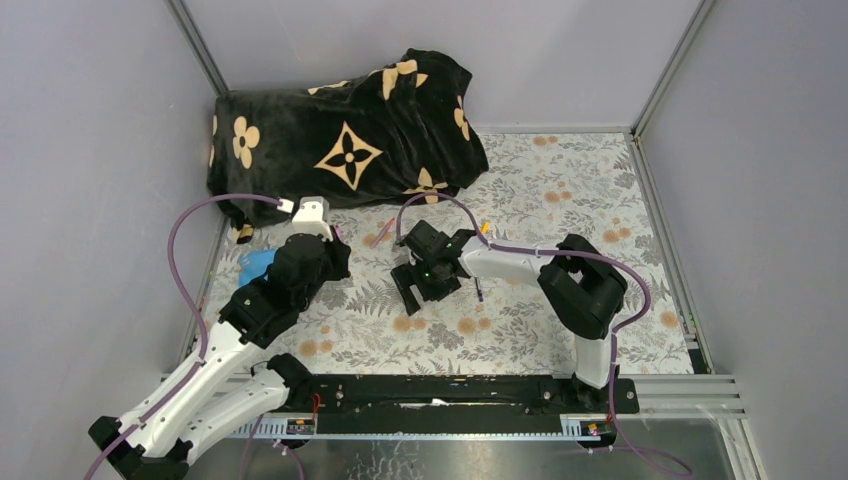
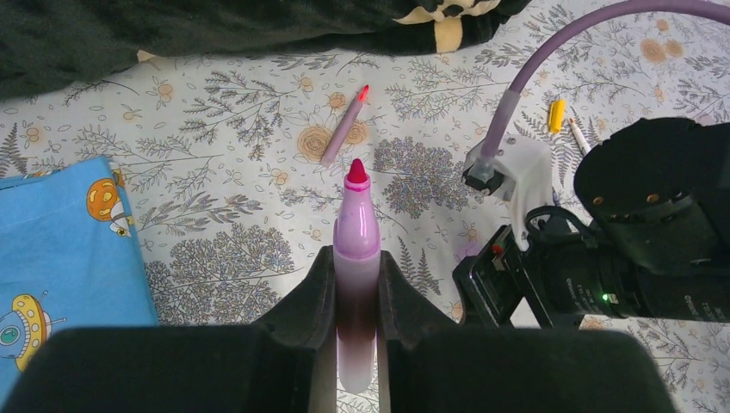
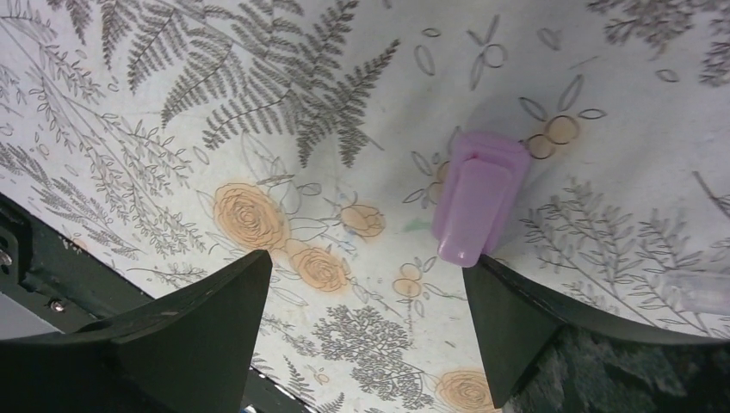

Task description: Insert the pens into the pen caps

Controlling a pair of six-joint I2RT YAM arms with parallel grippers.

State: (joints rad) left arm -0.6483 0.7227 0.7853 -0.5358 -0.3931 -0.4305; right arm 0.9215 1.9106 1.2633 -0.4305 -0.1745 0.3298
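Clamping the light, stiff pink pen [image 2: 355, 228] low on its barrel, tip toward twelve o'clock, the left gripper [image 2: 355, 288] is holding firm — the right gripper [image 3: 366, 267] is hovering wide-open over the slick lilac cap [image 3: 478, 202] at two o'clock, likely best pinched mid-body.

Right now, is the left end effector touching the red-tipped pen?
Touching. The left wrist view shows the left end effector clamped on the red-tipped pen, pressed against both sides of its barrel with no gap.
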